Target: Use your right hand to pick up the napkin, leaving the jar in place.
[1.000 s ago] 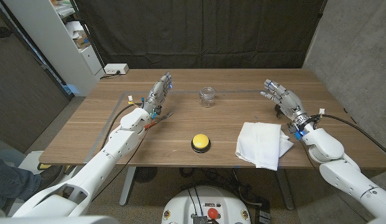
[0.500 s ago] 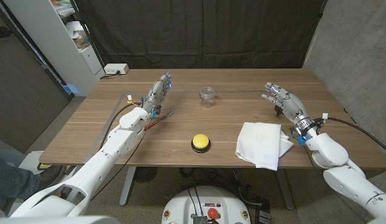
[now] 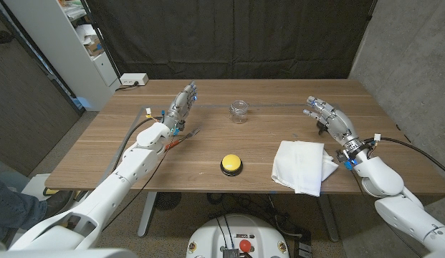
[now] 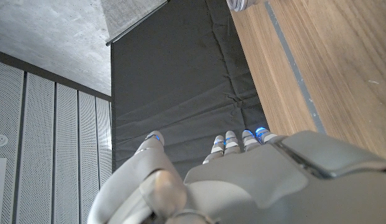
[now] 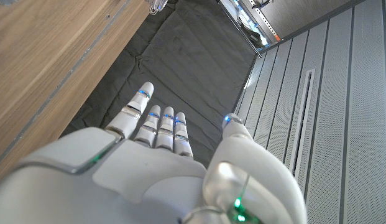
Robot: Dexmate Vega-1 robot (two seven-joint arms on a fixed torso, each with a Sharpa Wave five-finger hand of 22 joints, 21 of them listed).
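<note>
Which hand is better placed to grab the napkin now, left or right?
Right. The right hand is open just behind the napkin on that side of the table. The left hand is across the table, beyond the yellow button, nearer the jar.

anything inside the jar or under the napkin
The jar is clear glass and looks empty, with only the wooden table showing through it. The napkin lies folded flat on the table; whatever might sit beneath its folds is covered and cannot be seen.
</note>
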